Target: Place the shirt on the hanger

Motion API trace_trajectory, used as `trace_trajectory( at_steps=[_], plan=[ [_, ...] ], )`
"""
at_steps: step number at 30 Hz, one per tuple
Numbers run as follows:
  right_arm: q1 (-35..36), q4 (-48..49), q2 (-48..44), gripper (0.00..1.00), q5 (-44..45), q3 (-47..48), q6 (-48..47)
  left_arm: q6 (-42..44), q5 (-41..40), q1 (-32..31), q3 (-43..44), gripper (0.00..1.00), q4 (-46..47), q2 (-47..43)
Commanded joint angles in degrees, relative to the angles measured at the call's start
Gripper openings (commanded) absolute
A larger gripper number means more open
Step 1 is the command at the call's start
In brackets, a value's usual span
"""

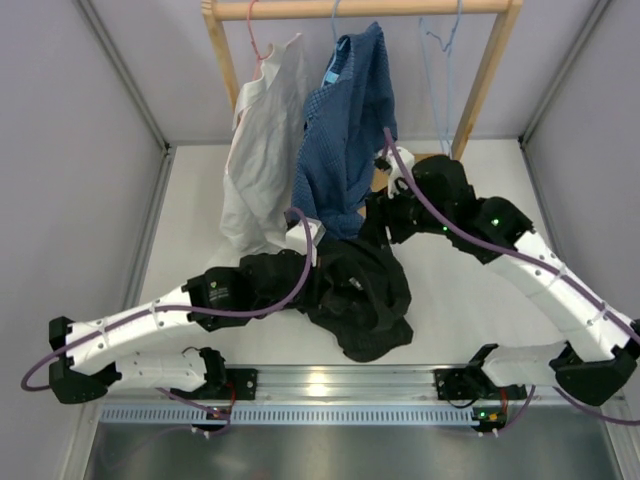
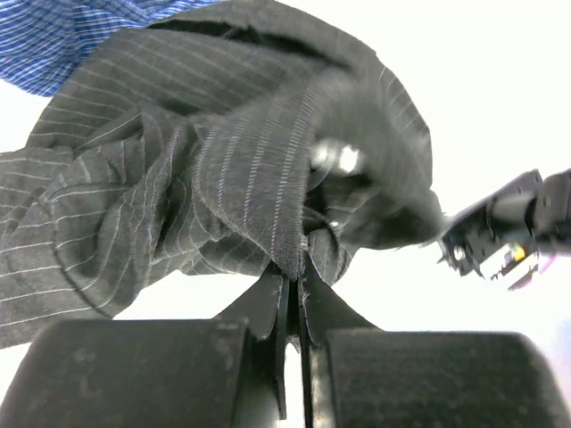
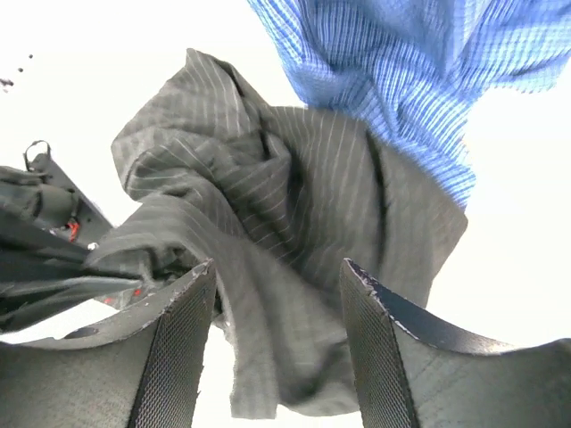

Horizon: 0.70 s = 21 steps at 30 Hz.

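The dark shirt is bunched over the table's middle, its upper part lifted. My left gripper is shut on a fold of it; in the left wrist view the jaws pinch the striped cloth. My right gripper is open at the shirt's far right side. In the right wrist view its fingers stand wide apart with the shirt hanging between them. The light-blue wire hanger hangs empty on the rack rod at the back right, apart from both grippers.
A wooden rack stands at the back. A white shirt on a pink hanger and a blue checked shirt hang from it, the blue one just above the grippers. Grey walls close in both sides.
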Motion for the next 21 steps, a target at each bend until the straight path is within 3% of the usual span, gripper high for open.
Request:
trace_trajectory(
  at_steps=[1,7,11,14,16,21],
  plan=[
    [-1.0,-7.4,-4.4,0.57,1.9,8.0,-4.7,4.2,5.7,0.4,5.7,0.00,-3.6,-0.6],
    [-8.1,-13.7,-3.3,0.61,20.4,24.0,-5.3,3.6,2.5,0.4,9.3,0.00,-7.9,-2.3],
    [-21.2,-16.4,2.2,0.64,19.7,31.9,-7.4,3.2,2.5,0.4,8.3,0.00,-7.8,-3.6],
    [-29.5,-16.4,7.4,0.64,13.7,34.4,-8.1,3.3,2.8,0.4,7.6,0.00,-7.7,-3.7],
    [-32.0,-16.1,11.5,0.63,7.9,36.6,-9.1,3.3,2.5,0.4,7.4,0.00,-7.8,-3.6],
    [-32.1,-16.1,17.6,0.60,3.1,43.8,-10.8,3.8,1.8,0.4,7.1,0.00,-7.8,-3.7]
  ],
)
